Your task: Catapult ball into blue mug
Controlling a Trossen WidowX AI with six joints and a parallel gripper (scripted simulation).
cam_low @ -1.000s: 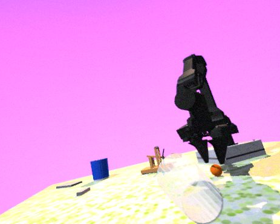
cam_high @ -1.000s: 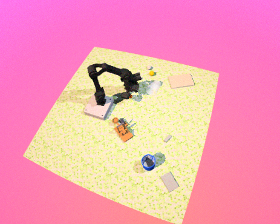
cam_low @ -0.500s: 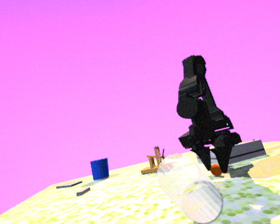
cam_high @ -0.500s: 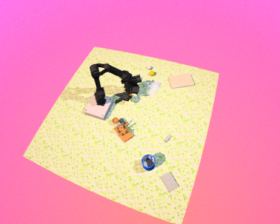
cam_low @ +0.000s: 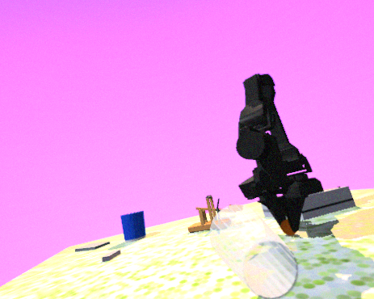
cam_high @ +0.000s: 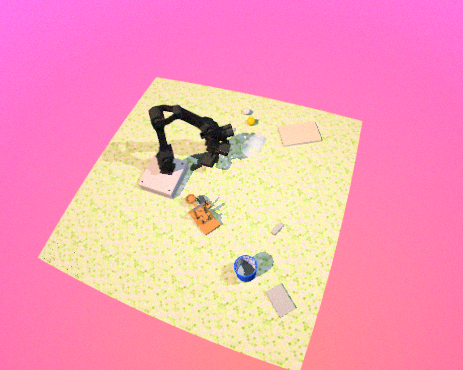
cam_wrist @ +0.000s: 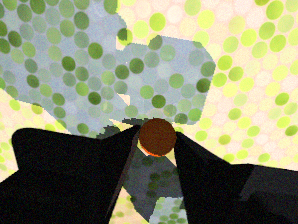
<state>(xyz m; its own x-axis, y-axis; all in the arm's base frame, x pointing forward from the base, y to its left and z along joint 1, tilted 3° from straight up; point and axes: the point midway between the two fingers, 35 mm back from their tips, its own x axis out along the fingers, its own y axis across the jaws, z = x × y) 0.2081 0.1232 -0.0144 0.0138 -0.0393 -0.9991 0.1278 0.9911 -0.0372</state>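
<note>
The orange ball (cam_low: 287,228) (cam_wrist: 157,136) is between my gripper's fingertips, low at the table surface. My gripper (cam_low: 290,229) (cam_wrist: 157,132) points down and is shut on the ball; in the top view the fingertips are hard to make out under the arm. The orange catapult (cam_high: 205,225) (cam_low: 199,228) stands in front of the robot base, away from the gripper, with its round cup end (cam_high: 190,198) towards the base. No ball is seen in that cup. The blue mug (cam_high: 245,275) (cam_low: 133,226) stands upright beyond the catapult.
A clear cylinder (cam_high: 255,143) (cam_low: 271,268) lies near the gripper. A yellow ball (cam_high: 251,121) and small white object (cam_high: 246,111) are at the back. A tan slab (cam_high: 300,134) is back right. A small grey block (cam_high: 277,229) and grey slab (cam_high: 281,300) lie near the mug.
</note>
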